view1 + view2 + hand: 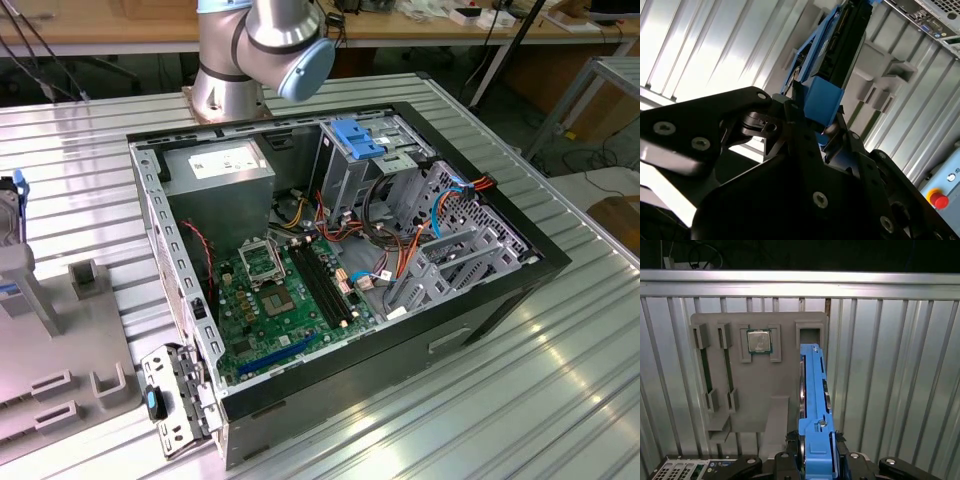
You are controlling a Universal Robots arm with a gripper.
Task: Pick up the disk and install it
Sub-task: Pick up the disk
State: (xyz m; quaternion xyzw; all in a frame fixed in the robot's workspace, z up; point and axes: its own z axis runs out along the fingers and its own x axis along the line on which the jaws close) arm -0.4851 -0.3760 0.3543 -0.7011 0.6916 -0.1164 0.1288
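The disk (812,390) is seen edge-on in the first wrist view, a thin grey drive between blue plastic rails, reaching out over the grey fixture plate (740,405). My gripper (815,459) is shut on the disk's near blue end, one black finger on each side. In the second wrist view the black fingers (790,137) clamp the blue rail of the disk (832,55). A sliver of the disk (8,215) shows at the exterior view's left edge, upright above the fixture. Whether it still rests in its stand I cannot tell.
The open computer case (500,290) lies on the slatted metal table, with a blue-topped drive cage (355,135), power supply box (220,165) and motherboard (275,290) inside. The fixture plate holds a processor chip (759,341). A red button (939,200) sits nearby.
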